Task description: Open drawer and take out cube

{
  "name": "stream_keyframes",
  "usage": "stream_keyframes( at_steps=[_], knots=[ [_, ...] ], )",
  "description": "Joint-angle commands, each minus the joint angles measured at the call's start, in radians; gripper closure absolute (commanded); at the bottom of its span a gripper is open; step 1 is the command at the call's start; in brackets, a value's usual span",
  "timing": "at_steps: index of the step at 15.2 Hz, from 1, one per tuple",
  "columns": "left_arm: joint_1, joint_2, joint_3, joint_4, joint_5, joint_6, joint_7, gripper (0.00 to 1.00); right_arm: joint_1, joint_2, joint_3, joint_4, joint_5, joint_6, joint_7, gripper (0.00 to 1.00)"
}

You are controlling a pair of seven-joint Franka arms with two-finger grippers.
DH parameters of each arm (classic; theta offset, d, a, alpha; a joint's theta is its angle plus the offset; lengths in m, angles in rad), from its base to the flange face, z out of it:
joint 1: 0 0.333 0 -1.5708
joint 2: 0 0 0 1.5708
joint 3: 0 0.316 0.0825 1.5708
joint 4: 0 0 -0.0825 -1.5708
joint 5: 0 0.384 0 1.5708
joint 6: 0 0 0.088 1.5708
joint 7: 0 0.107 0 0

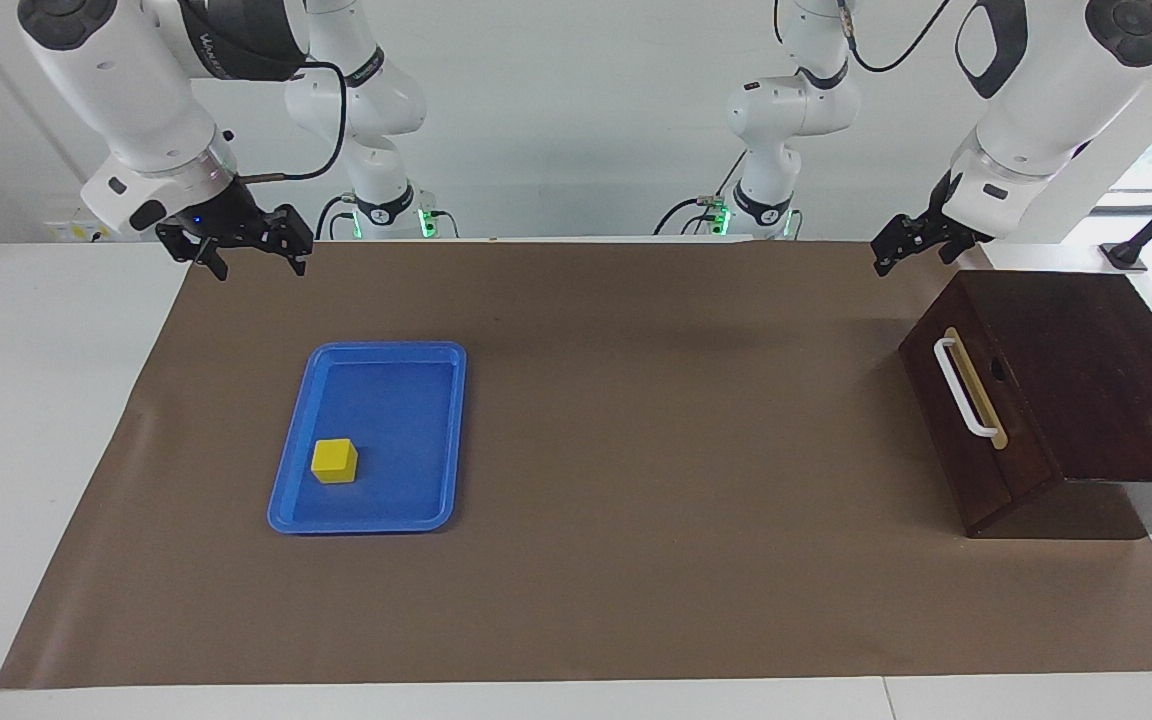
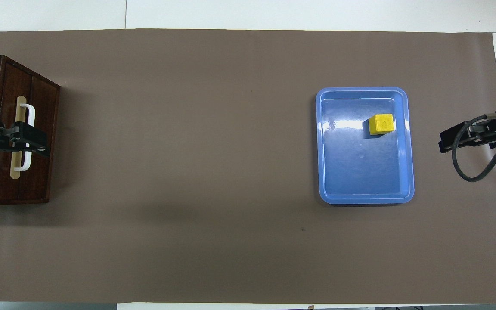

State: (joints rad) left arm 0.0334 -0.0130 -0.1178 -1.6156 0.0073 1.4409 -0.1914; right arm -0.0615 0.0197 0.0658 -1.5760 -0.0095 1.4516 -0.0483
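In the blue tray (image 1: 441, 440) sits the unmarked cube (image 1: 334, 461); both end effectors (image 1: 248, 262) (image 1: 898, 257) hang spread, empty.

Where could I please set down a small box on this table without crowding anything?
The widest bare mat lies between the blue tray, holding the cube, and the closed drawer. Space is tightest around the drawer's handle.

Setting: robotics laboratory. Evidence: white worktop (image 1: 36, 420) under brown paper sheet (image 1: 636, 560); several white robot arms (image 1: 786, 110) with cabling; bare white walls.
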Motion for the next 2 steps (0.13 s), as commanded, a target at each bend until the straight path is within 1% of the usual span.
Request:
stream_keyframes(
  at_steps=[1,2],
  knots=[
    [-0.003,-0.007,0.003,-0.009,-0.016,0.016,0.013,0.0,-0.015,0.002,0.008,0.011,-0.018,-0.014,-0.025,0.0],
    [-0.001,-0.008,0.003,-0.009,-0.016,0.016,0.013,0.0,-0.015,0.002,0.006,0.011,-0.018,-0.014,-0.025,0.0]
  ],
)
